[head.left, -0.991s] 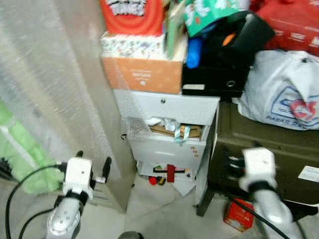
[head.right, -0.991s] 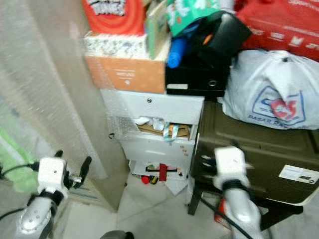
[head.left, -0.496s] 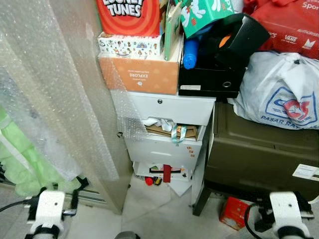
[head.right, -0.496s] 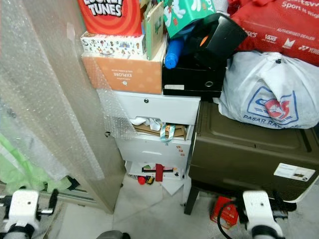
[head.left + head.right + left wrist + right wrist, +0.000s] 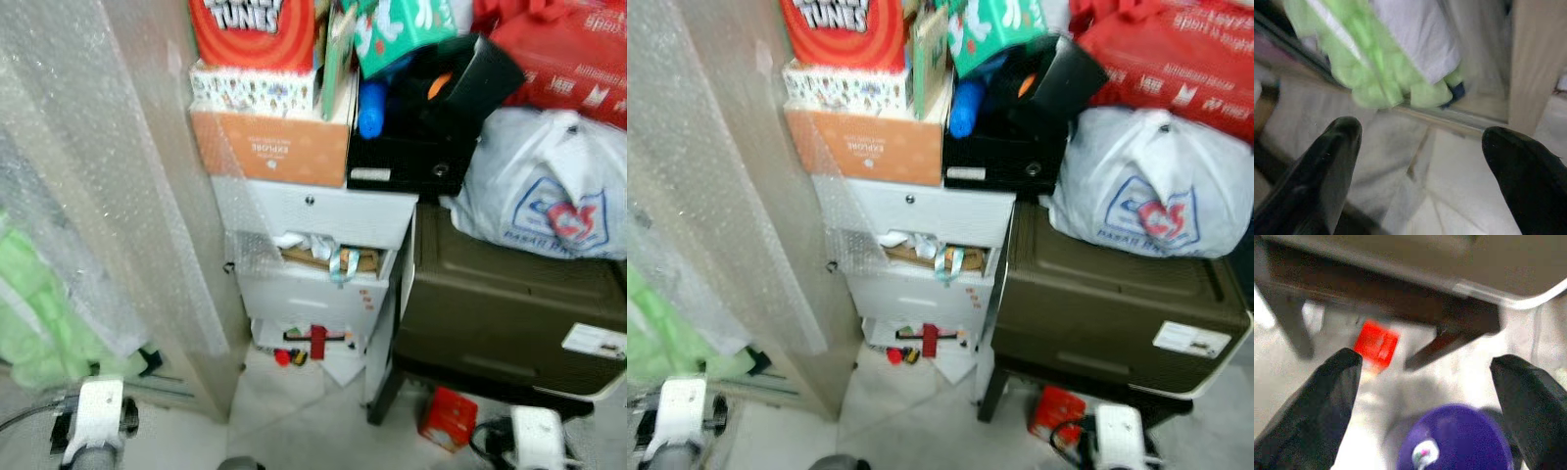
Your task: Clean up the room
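Observation:
My left gripper [image 5: 1420,132] hangs low over the pale floor, open and holding nothing, facing a fuzzy green cloth [image 5: 1376,73] and a wooden panel's foot [image 5: 1533,63]. Its white wrist [image 5: 98,416] sits at the bottom left. My right gripper [image 5: 1427,362] is open too, low by the dark stand's legs [image 5: 1440,345]. Between its fingers lie a small red box [image 5: 1376,345] on the floor and, closer, a round purple object [image 5: 1457,443]. The same red box [image 5: 446,419] lies under the olive storage box [image 5: 500,304], near my right wrist [image 5: 537,436].
A white drawer unit [image 5: 323,264] stands ahead, its drawers ajar with papers spilling and small red items [image 5: 315,341] at its foot. Boxes [image 5: 274,147] and a white plastic bag [image 5: 544,196] are stacked above. A bubble-wrapped panel [image 5: 127,176] stands on the left.
Both arms have dropped from either side of the drawers to the bottom edge of the view. The camera has shifted slightly; the clutter itself has not moved.

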You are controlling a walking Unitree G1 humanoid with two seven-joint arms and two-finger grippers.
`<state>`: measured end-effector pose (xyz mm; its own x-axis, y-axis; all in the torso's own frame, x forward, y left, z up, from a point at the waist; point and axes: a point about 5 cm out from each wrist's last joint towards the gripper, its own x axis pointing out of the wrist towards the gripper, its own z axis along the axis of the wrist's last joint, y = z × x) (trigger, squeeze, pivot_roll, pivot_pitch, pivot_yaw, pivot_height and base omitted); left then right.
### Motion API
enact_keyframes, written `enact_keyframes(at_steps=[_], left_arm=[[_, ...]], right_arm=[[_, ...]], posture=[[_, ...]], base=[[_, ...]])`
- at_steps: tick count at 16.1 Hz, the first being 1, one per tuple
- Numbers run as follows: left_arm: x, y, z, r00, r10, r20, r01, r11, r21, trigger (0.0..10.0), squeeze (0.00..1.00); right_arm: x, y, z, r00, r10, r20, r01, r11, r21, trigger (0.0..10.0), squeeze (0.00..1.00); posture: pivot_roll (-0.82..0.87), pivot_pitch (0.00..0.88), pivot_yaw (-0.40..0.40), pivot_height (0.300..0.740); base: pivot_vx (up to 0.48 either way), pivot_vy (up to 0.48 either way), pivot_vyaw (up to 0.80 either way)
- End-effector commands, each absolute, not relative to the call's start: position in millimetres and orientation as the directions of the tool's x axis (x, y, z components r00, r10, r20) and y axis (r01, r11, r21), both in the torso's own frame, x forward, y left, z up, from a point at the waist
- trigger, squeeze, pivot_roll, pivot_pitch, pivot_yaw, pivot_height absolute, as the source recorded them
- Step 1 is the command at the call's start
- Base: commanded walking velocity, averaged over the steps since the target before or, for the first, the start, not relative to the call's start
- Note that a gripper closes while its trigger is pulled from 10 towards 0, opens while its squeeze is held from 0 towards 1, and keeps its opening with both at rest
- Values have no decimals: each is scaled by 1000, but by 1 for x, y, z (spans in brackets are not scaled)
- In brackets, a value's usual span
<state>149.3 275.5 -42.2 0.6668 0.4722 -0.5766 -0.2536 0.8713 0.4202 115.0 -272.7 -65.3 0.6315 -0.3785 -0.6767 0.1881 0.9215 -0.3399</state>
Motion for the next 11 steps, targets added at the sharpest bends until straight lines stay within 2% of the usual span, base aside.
enact_keyframes(at_steps=[1,2,3,4,6,7,9,11], left_arm=[[140,282,-48,621,500,-603,-272,860,433,10000,0],[144,283,-56,583,503,-638,-281,861,423,10000,0],[147,279,-62,565,471,-677,-212,876,433,10000,0],[144,276,-70,511,446,-735,-211,894,395,10000,0],[146,267,-78,497,384,-778,-163,922,351,10000,0],[146,267,-78,495,383,-780,-156,922,354,10000,0],[147,266,-80,482,366,-796,-116,927,356,10000,0],[144,263,-84,436,340,-833,-82,937,340,10000,0]], right_arm=[[107,-274,-70,613,-371,-697,187,926,-328,10000,0],[107,-271,-81,551,-334,-765,192,943,-273,10000,0],[109,-269,-85,536,-315,-783,187,949,-254,10000,0],[119,-273,-83,522,-287,-803,197,957,-214,10000,0],[141,-276,-78,516,-266,-815,192,962,-192,10000,0],[143,-275,-78,517,-259,-816,195,964,-183,10000,0],[154,-265,-78,533,-217,-818,158,975,-156,10000,0],[161,-253,-80,536,-187,-823,137,981,-135,10000,0]], posture=[[-8,0,-28,740],[-8,0,-31,740],[-17,0,-30,740],[-27,0,-27,740],[-45,0,-22,740],[-49,0,-18,740],[-49,0,-14,740],[-49,0,-11,740]], base=[[0,0,0],[0,0,0],[0,0,0],[0,0,0],[0,0,0],[0,0,0],[0,0,0],[0,0,0]])
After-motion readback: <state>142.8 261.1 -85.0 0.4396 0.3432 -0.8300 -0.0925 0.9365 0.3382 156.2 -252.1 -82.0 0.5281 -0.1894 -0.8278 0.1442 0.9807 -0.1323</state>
